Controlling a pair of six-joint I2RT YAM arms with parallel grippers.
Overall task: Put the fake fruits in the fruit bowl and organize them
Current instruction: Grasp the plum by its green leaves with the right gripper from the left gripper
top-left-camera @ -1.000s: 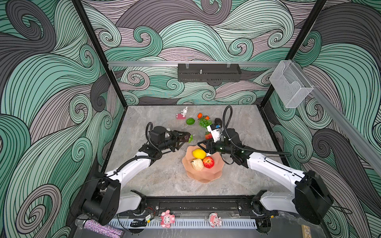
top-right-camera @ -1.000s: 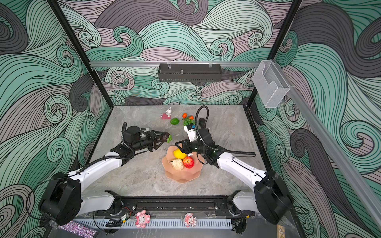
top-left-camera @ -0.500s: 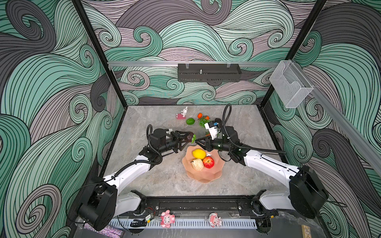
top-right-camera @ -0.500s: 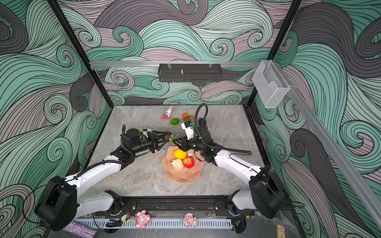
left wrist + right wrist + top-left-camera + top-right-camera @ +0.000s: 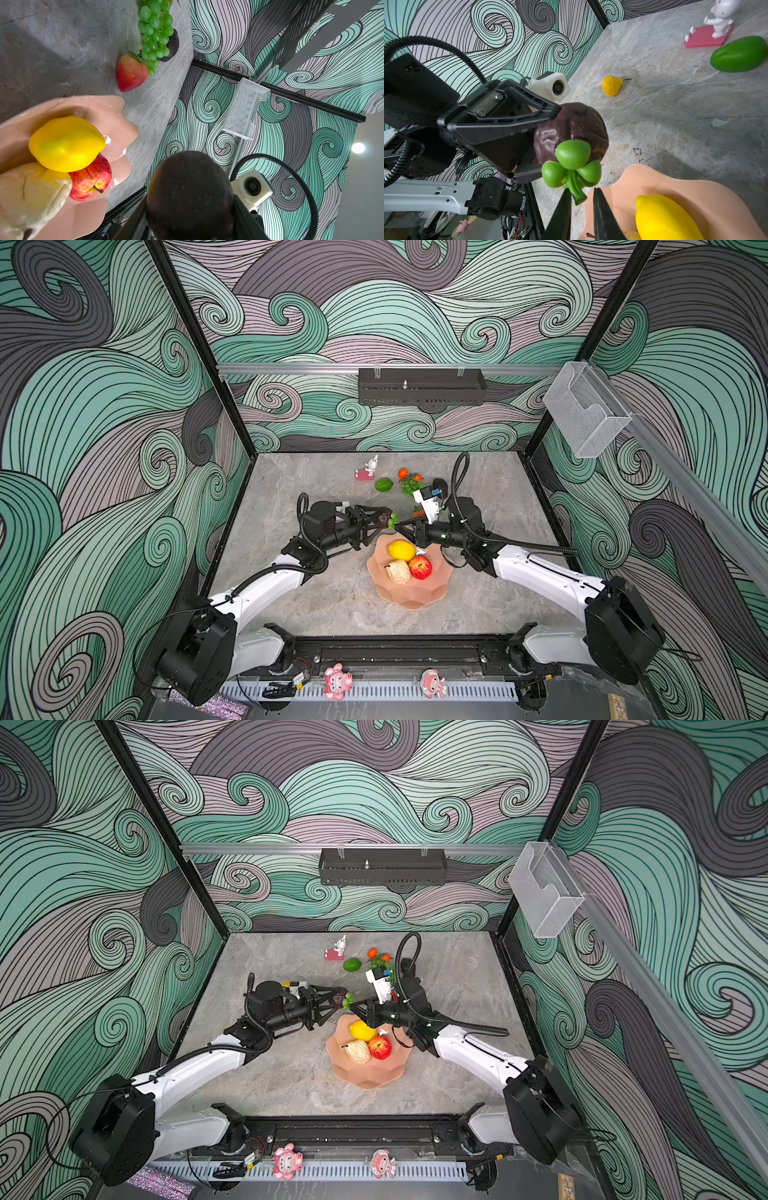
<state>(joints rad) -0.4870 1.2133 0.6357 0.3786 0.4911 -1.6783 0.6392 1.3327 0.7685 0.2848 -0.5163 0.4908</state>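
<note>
My left gripper [image 5: 383,519] is shut on a dark purple fruit [image 5: 189,195] with a green leafy stem [image 5: 574,166], held in the air just beyond the bowl's far rim. My right gripper [image 5: 580,199] faces it. Its jaws stand a narrow gap apart around the stem's tip, one finger touching it and the other just clear. The salmon-pink fruit bowl [image 5: 415,601] holds a lemon [image 5: 401,550], a red apple [image 5: 420,567] and a cream knobbly fruit [image 5: 398,572]. On the table lie a strawberry [image 5: 131,72], green grapes [image 5: 155,31], a lime [image 5: 383,484] and small oranges [image 5: 402,472].
A rabbit figurine [image 5: 368,470] on a pink base stands at the back next to the lime. A small yellow fruit [image 5: 611,85] lies on the table under the left arm. A dark avocado [image 5: 173,45] sits to the right of the grapes. A clear mesh basket [image 5: 582,414] hangs on the right wall.
My left gripper has carried the dark fruit slightly rightwards near the bowl's far rim. My right gripper has come left to meet it and narrowed its jaws around the green stem.
</note>
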